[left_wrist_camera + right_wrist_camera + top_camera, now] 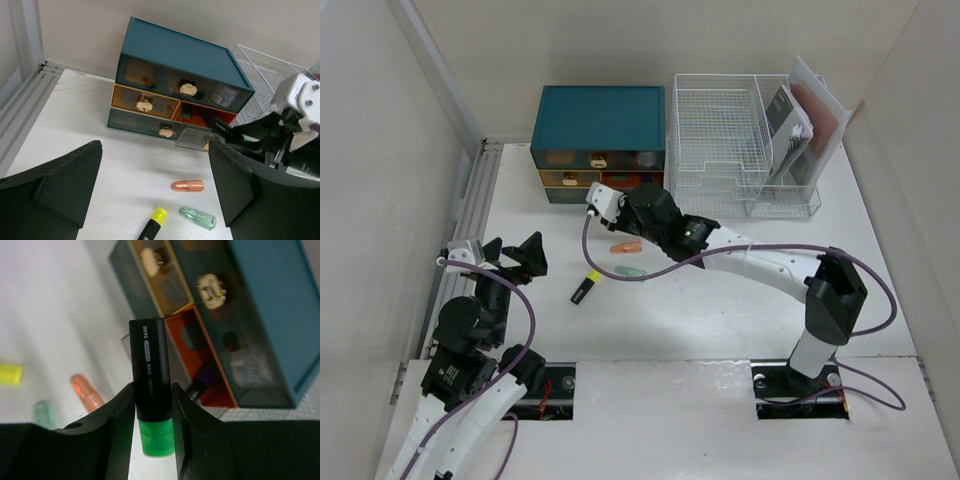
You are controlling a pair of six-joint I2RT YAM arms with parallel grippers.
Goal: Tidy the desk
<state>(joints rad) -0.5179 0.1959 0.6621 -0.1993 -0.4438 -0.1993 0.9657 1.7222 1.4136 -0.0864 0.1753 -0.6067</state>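
Seen from above, arm bases sit in two cut-outs of the white surface [720, 320], boxed in by pale walls, and a yellow highlighter [585, 288] lies on it. Left wrist view: the left end effector [155, 147] gapes wide and empty, facing the teal drawer box [180, 55]. Right wrist view: the right end effector [153, 390] clamps a green highlighter [149, 350] printed "S600".

black green-tipped highlighter [148, 365], white print "s600" on barrel

The drawer box [600, 115] is teal, desk [720, 320] white, highlighter [150, 370] black and green.
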